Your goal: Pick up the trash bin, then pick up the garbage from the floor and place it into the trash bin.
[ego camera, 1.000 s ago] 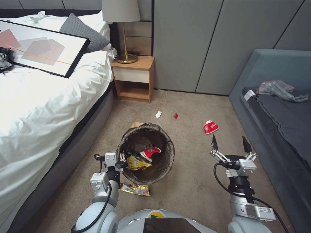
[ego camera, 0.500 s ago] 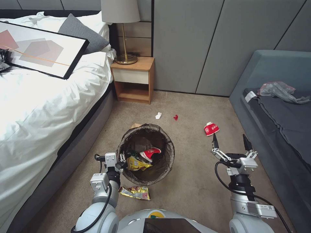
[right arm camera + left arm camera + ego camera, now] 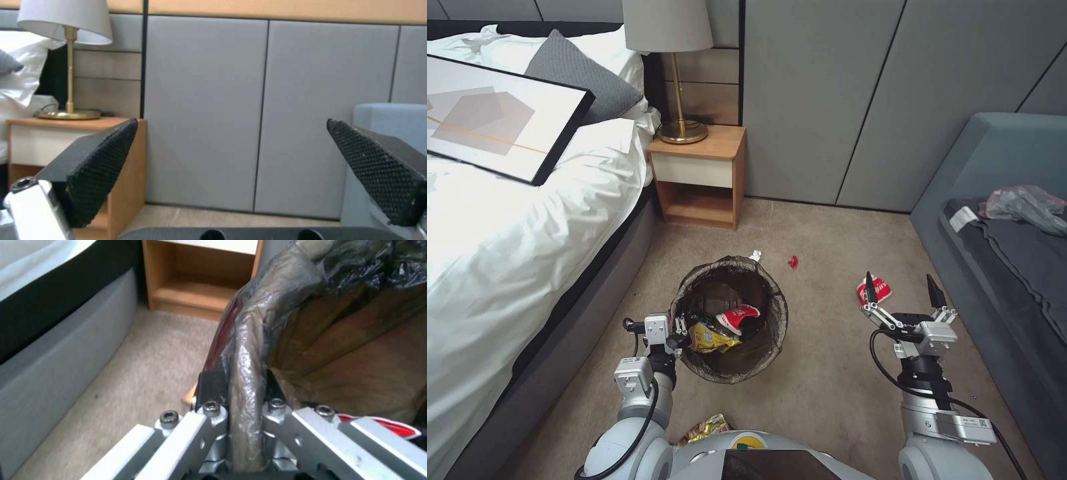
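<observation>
Now the left end effector [image 3: 675, 331] is clamped on the liner-covered rim of the trash bin [image 3: 767, 340] held above the carpet, while the right end effector [image 3: 899, 290] hovers spread wide just beside a crushed red-and-white cup [image 3: 881, 291].

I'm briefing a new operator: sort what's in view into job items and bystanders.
Job: trash bin, held at its rim by the left gripper; crushed red cup near the open right gripper; red scrap; gold wrapper.

Bystanders: lamp, nightstand, bed, picture frame.
</observation>
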You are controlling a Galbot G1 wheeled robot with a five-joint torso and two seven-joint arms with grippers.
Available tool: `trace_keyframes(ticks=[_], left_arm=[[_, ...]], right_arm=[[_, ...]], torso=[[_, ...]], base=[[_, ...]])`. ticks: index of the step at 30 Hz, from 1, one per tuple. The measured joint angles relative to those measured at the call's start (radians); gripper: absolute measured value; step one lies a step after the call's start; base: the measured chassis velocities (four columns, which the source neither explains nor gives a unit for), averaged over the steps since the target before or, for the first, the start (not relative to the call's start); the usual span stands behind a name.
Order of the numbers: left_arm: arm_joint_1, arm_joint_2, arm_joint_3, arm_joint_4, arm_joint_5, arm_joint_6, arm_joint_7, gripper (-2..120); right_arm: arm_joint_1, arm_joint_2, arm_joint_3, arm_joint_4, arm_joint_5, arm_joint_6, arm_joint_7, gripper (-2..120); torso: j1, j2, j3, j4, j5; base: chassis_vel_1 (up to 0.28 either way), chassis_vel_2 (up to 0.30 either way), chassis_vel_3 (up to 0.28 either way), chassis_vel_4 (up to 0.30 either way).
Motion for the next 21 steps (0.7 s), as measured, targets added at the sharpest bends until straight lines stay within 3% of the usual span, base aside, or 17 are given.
trace_keyframes(ticks=[17, 21], left_arm=[[0.003, 0.0, 0.001, 0.0, 0.002, 0.0, -0.001, 2], [0.002, 0.0, 0.001, 0.001, 0.002, -0.001, 0.0, 2]], right_arm=[[0.011, -0.002, -0.001, 0.0, 0.001, -0.009, 0.002, 100], [0.011, -0.002, -0.001, 0.0, 0.001, -0.009, 0.002, 100]], torso=[[0.0, 0.0, 0.0, 0.0, 0.0001], [0.0, 0.0, 0.0, 0.0, 0.0003]], base=[[-0.343, 0.33, 0.349, -0.34], [-0.242, 0.218, 0.213, -0.241]])
